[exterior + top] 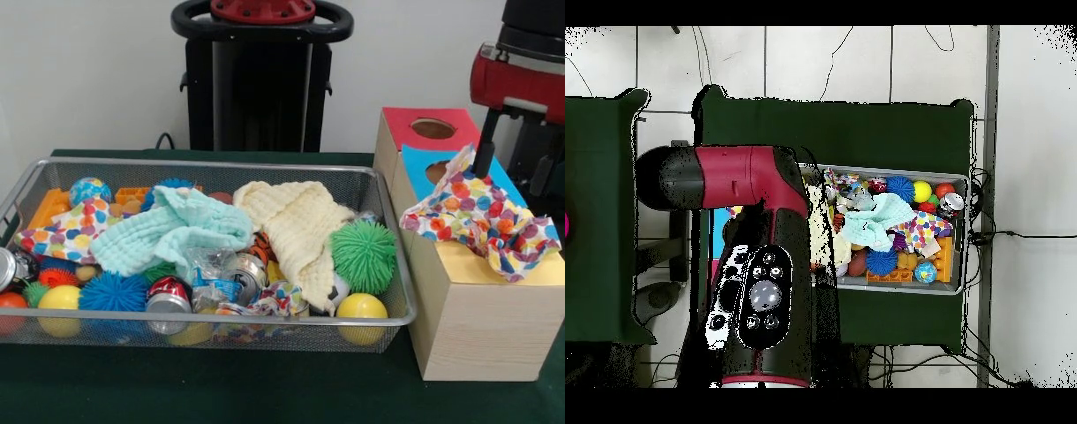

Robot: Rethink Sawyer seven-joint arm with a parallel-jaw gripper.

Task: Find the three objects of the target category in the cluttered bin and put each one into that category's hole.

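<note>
The wire-mesh bin (221, 320) fills the left of the front view and also shows in the overhead view (961, 235). One polka-dot cloth (481, 216) lies spread over the yellow-topped box (468, 265); it hides the hole and hangs off the right edge. My gripper (482, 168) comes down from the red arm and touches this cloth's raised far corner. A second polka-dot cloth (62, 228) lies at the bin's left end and shows in the overhead view (921, 230). A third dotted piece (269, 300) sits at the bin's front middle, partly buried.
A mint-green cloth (168, 234) and a cream cloth (296, 221) lie across the bin's middle. Around them are a green spiky ball (364, 254), yellow balls (362, 306), a blue spiky ball (113, 291) and cans (168, 296). Blue-topped (424, 163) and red-topped (406, 119) boxes stand behind the yellow one.
</note>
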